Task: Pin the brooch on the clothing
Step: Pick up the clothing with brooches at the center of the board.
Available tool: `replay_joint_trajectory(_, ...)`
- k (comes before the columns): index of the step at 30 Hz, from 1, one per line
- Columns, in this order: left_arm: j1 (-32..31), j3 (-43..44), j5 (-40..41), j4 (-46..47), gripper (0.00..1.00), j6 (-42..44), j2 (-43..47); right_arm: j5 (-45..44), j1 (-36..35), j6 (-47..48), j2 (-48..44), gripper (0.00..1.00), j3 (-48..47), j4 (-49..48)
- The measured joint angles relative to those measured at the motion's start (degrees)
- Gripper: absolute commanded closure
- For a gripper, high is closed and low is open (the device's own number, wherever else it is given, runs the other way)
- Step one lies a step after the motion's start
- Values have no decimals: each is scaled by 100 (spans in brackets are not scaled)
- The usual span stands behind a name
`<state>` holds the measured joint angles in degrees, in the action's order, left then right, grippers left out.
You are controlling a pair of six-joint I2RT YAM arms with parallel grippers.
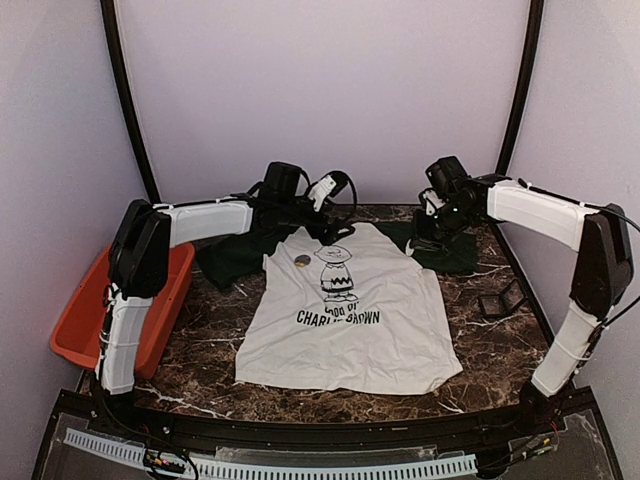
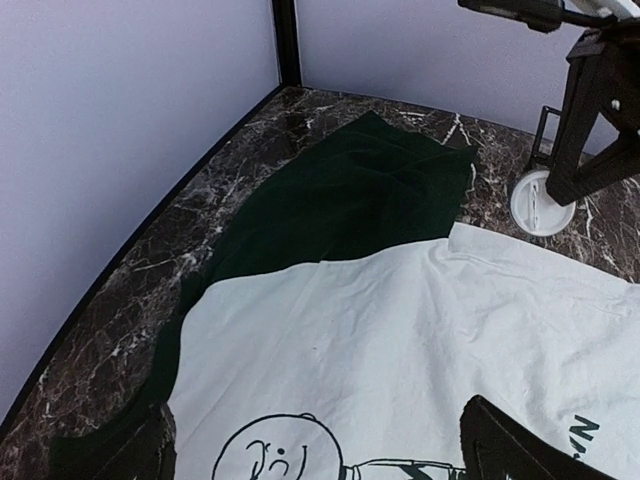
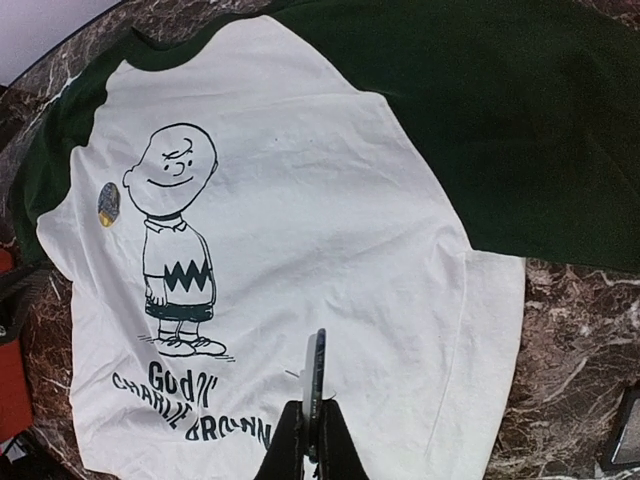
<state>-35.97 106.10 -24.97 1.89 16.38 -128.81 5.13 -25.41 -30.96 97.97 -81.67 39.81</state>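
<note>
A T-shirt point(image 1: 350, 335) lies flat, face up, in the middle of a dark marble tabletop point(image 1: 200, 345), its collar towards the far wall. The body is white, and the sleeves and collar are dark green. On the chest is a black line drawing of a round-headed cartoon boy point(image 3: 175, 240) in a zigzag-striped top. Under him are the words "Good ol' Charlie Brown", partly creased. The far sleeve is bunched in soft folds.

A brooch point(image 3: 108, 203), small, round and dull gold-grey, sits on the white cloth just beside the boy's head. Whether it is pinned or only resting there cannot be told.

There are two arms. The left claw point(image 1: 335, 230) hovers over the collar with its fingers point(image 2: 510, 450) spread wide apart, and nothing is between them. The right claw point(image 3: 315, 385) is at the shirt's right sleeve. Its fingers are pressed together, and a brooch with a round white back is held between them.

Count: one shirt, two brooches, two claws. There is also one red bin point(image 1: 75, 325) at the left edge of the tabletop. One small black frame point(image 1: 500, 300) stands to the right of the shirt.
</note>
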Motion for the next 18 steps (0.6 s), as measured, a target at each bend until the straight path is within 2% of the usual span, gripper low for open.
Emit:
replay_joint_trajectory(5,-219,726,-223,-439,3,208,-754,330,330,-96,-28,100,50,116)
replay_joint_trajectory(10,-422,1547,-376,-833,8,136,-1497,455,354,-131,-223,100,146,203)
replay_joint_trajectory(13,-450,2144,-549,-999,11,-162,-1947,503,354,-144,-350,100,160,227)
replay_joint_trajectory(18,-431,2490,-560,-999,13,-866,-2361,586,354,-210,-492,100,275,225)
